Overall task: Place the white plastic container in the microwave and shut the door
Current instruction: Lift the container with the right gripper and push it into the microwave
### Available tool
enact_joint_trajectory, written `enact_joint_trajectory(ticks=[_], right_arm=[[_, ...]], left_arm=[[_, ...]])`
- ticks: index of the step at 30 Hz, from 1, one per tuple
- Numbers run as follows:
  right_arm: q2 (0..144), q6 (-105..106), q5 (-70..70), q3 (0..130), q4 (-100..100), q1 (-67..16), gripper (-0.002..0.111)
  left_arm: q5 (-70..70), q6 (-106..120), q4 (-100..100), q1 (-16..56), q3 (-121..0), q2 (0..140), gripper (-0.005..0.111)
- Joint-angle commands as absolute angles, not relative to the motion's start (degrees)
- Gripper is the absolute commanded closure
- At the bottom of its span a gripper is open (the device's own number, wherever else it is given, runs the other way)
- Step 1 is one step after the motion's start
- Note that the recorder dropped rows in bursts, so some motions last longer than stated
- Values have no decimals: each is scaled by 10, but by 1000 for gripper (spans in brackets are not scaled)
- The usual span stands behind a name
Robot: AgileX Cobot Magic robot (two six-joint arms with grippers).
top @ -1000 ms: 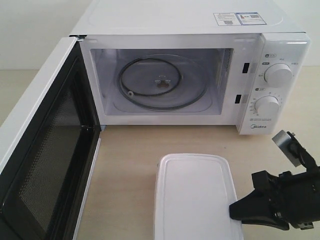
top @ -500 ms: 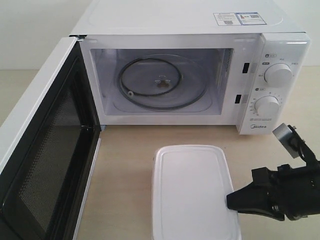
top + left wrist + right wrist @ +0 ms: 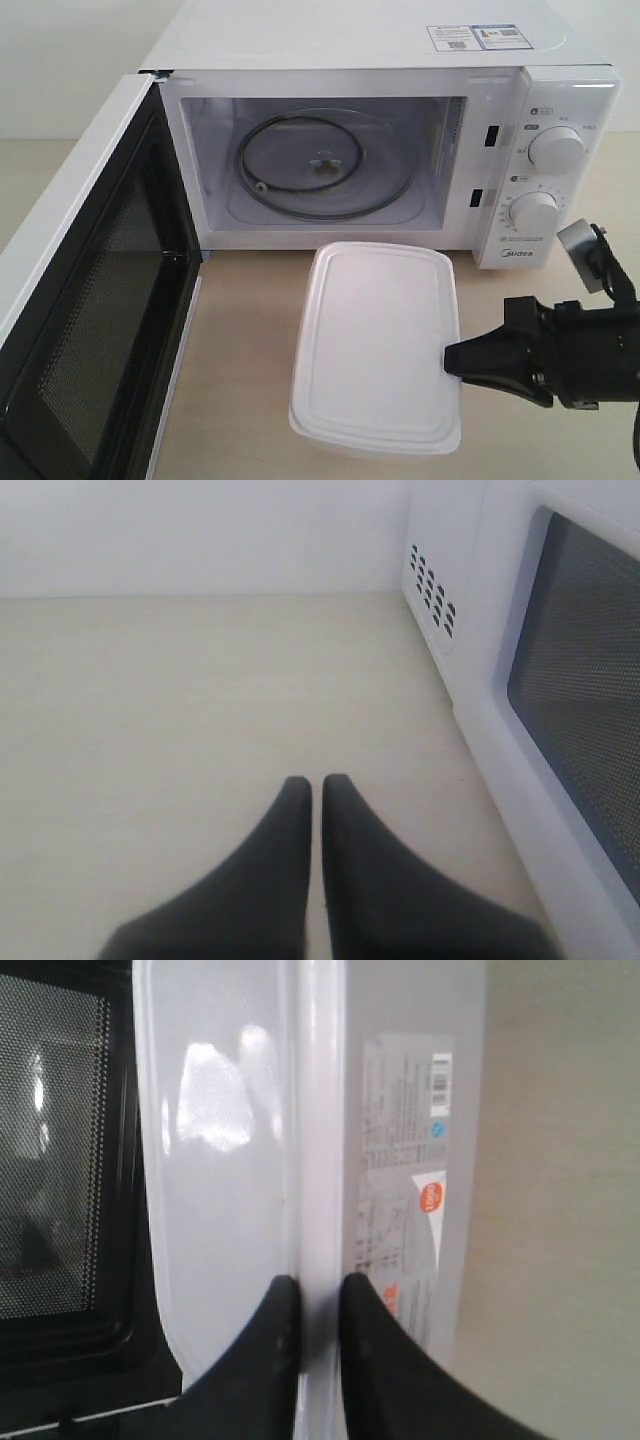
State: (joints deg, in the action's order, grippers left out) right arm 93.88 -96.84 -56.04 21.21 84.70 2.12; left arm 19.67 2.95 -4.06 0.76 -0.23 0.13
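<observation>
The brand name "Midea" is printed in grey on the front panel of the microwave (image 3: 400, 40), below two round white dials (image 3: 557, 150); the small markings around the dials cannot be read. Two stickers (image 3: 475, 37) are fixed on its top, one with a code square and one with blue print, both too fine to be read. The door (image 3: 90, 300) is swung wide open at the left, its black mesh inner face turned to the camera, and the glass turntable (image 3: 320, 165) is seen bare inside the cavity. The white plastic container (image 3: 375, 340) is held lid-up just in front of the open cavity, outside it, above the pale worktop (image 3: 250, 330). It is gripped at the rim on its right side by the right gripper (image 3: 450, 358), whose jaws are closed narrowly on that rim. In the right wrist view a paper label (image 3: 405, 1190) is shown on the container's side, with a barcode, an orange round mark and lines of print too small to be read. The left gripper (image 3: 315, 785) is kept over bare worktop beside the door's outer window, near a patch of vent holes (image 3: 432, 588); its jaws are brought together to a thin slit, with nothing held.
</observation>
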Motion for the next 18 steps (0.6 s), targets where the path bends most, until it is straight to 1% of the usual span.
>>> enact_joint_trajectory(ticks=[1,6,13,18], right_arm=[[938,-940,-576,214,792,-7,109],[938,-874,-557,214,629,-99,109],[938,-848,-513,214,453,-191,109],[938,-809,-509,214,292,-258,109]], left_arm=[[195,31,-40,6,0,0,102],[195,31,-40,6,0,0,102],[195,31,-40,6,0,0,102],[195,31,-40,6,0,0,102]])
